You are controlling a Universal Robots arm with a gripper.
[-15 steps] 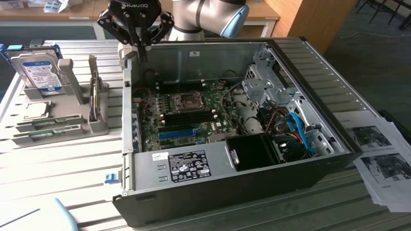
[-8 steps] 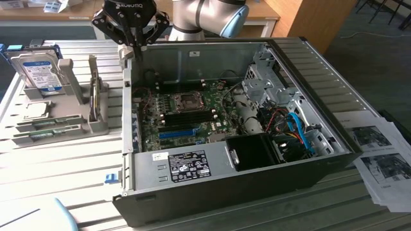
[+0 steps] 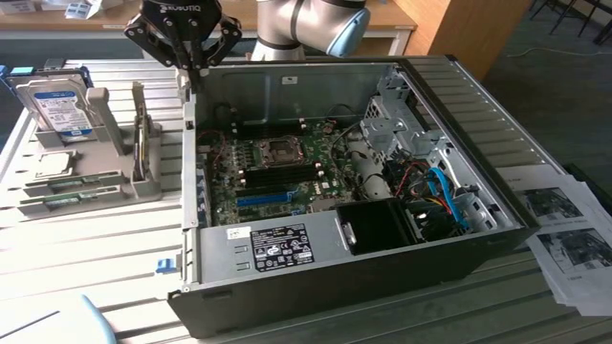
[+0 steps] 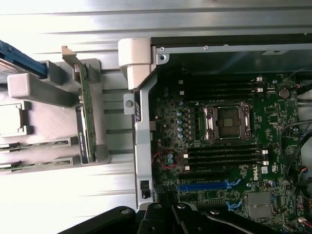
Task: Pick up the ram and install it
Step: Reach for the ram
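We find the gripper (image 3: 194, 67) at 11 o'clock of the open computer case (image 3: 459, 265). Its jaws are clenched together with nothing between them, and the tips hang just above the pale corner piece (image 3: 185, 86) on the case's rim. The ram (image 3: 69, 186) is well apart from it, at 9 o'clock of the case. It stands on edge as green sticks in the front slots of the grey holder (image 3: 105, 123). That holder also carries a hard drive (image 3: 59, 107), a silver processor chip (image 3: 56, 163) and an upright card (image 3: 143, 147). We see only a narrow strip of slatted table (image 3: 96, 251) between the holder and the case wall, and broad bare table at 7 o'clock. Inside, the motherboard (image 3: 225, 204) lies flat, walled round by the case's edges. Black memory slots (image 4: 224, 155) run on both sides of the socket (image 4: 228, 119).
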